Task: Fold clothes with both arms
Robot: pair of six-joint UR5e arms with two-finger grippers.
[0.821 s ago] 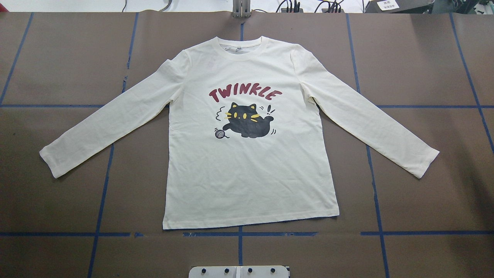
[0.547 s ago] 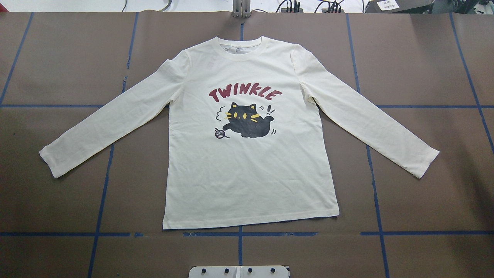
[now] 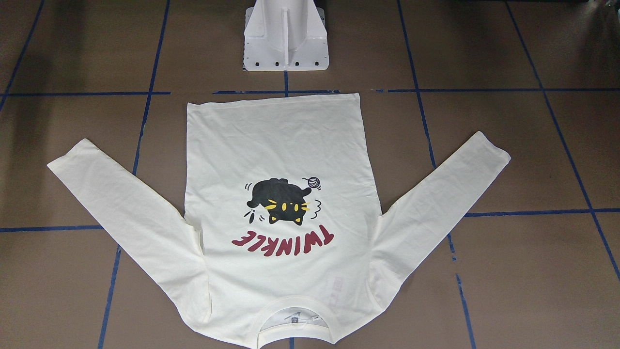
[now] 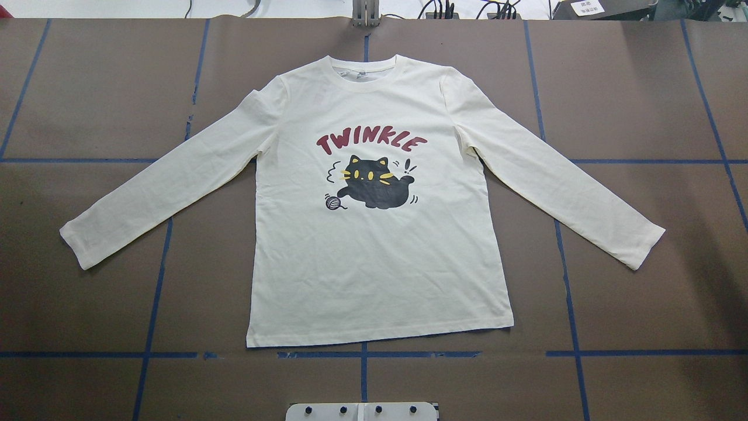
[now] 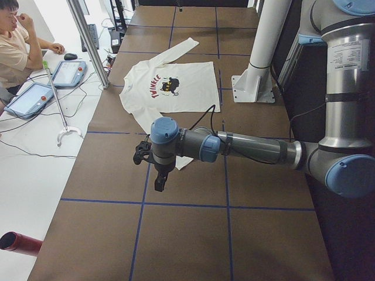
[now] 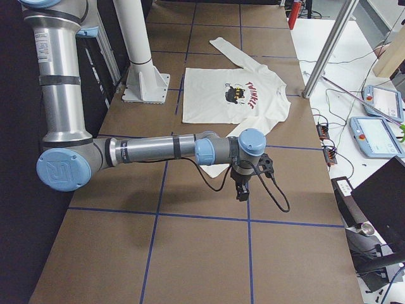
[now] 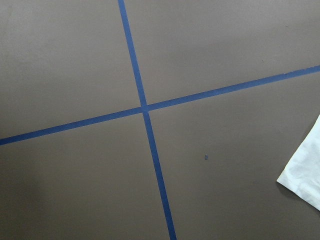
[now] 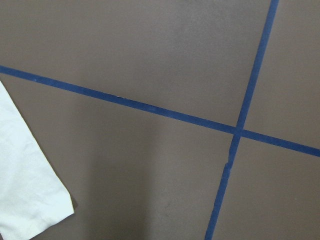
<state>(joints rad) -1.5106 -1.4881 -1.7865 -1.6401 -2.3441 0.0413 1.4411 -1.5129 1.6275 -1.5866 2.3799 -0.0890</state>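
Brown, blue-taped counter (image 4: pixel 87 88) carries the cream-white long-sleeved cotton shirt (image 4: pixel 374 263), flat at frame centre with the print up. Judged light, soft and limp; grasp at a sleeve cuff (image 4: pixel 79 248). Left end effector (image 5: pixel 158 185) and right end effector (image 6: pixel 241 195) hang clear of the cloth; how far either is open cannot be told.

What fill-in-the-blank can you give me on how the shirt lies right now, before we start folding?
1. The shirt lies flat on the table with its printed side facing ____.
2. The shirt's edge nearest the white pedestal base is its ____.
3. Both sleeves lie spread out to the sides; ____ of them is folded over the body.
4. The dark red word printed with the black cat reads ____.
Missing words: up; hem; neither; TWINKLE.
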